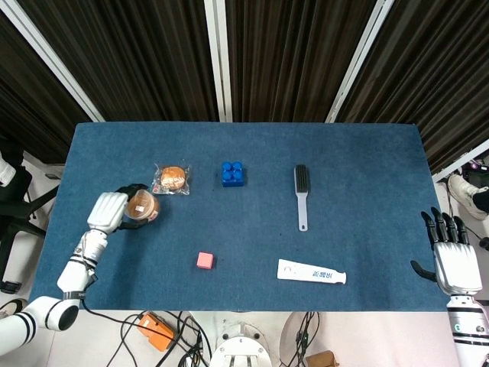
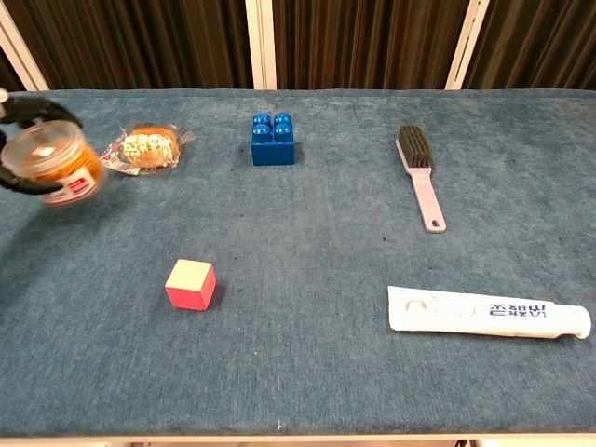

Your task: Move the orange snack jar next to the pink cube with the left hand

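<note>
The orange snack jar (image 1: 142, 206) (image 2: 52, 161) has a clear lid and a white label. It hangs tilted above the table's left side, gripped by my left hand (image 1: 109, 211) (image 2: 11, 116), whose dark fingers wrap around it. The pink cube (image 1: 204, 260) (image 2: 191, 284) lies on the blue cloth, right of the jar and nearer the front edge. My right hand (image 1: 454, 256) hangs beyond the table's right edge with its fingers spread and holds nothing.
A wrapped bun (image 1: 170, 179) (image 2: 145, 147) lies just right of the jar. A blue building block (image 1: 233, 173) (image 2: 273, 138), a grey brush (image 1: 302, 194) (image 2: 419, 173) and a white tube (image 1: 311, 271) (image 2: 487, 312) sit further right on the table (image 1: 367, 229).
</note>
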Motion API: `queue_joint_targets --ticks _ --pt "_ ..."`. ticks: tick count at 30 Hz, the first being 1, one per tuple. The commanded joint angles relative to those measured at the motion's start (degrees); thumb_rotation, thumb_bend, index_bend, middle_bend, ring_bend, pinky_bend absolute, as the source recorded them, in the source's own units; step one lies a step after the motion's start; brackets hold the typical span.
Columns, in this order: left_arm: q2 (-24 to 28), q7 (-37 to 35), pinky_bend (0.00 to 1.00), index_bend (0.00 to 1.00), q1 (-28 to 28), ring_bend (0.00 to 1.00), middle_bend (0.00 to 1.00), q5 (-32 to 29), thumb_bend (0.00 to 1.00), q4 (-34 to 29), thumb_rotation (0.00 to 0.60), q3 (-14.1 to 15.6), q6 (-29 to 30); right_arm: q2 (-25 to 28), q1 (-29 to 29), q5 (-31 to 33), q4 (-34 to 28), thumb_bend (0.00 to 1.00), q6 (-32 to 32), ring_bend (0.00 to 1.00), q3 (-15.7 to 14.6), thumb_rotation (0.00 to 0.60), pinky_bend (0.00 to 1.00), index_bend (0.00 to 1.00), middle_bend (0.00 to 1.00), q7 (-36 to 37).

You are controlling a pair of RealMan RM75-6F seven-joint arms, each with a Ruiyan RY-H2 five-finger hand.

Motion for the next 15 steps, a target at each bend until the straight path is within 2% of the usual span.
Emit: queue_joint_targets --ticks 1,8,15 --pt "-0.6 1.6 0.69 0.49 -1.0 0.47 0.48 1.9 0.6 -2.8 0.6 -0.5 1.4 0.0 0.0 0.0 0.0 0.3 0.0 0.0 0.0 0.6 0.0 0.0 0.0 0.0" --pt "-3.8 7.8 0.69 0.49 -5.1 0.47 0.48 2.7 0.6 -7.4 0.6 -1.0 -1.1 0.2 0.0 0.0 0.1 0.3 0.0 0.0 0.1 0.6 0.0 0.0 0.0 0.6" --pt "-7.4 17.5 0.69 0.49 -7.5 0.46 0.48 2.0 0.6 -10.8 0.6 1.2 -4.3 1.2 -0.6 -1.4 0.1 0.3 1.2 0.0 -0.3 0.6 0.0 0.0 0.0 2.5"
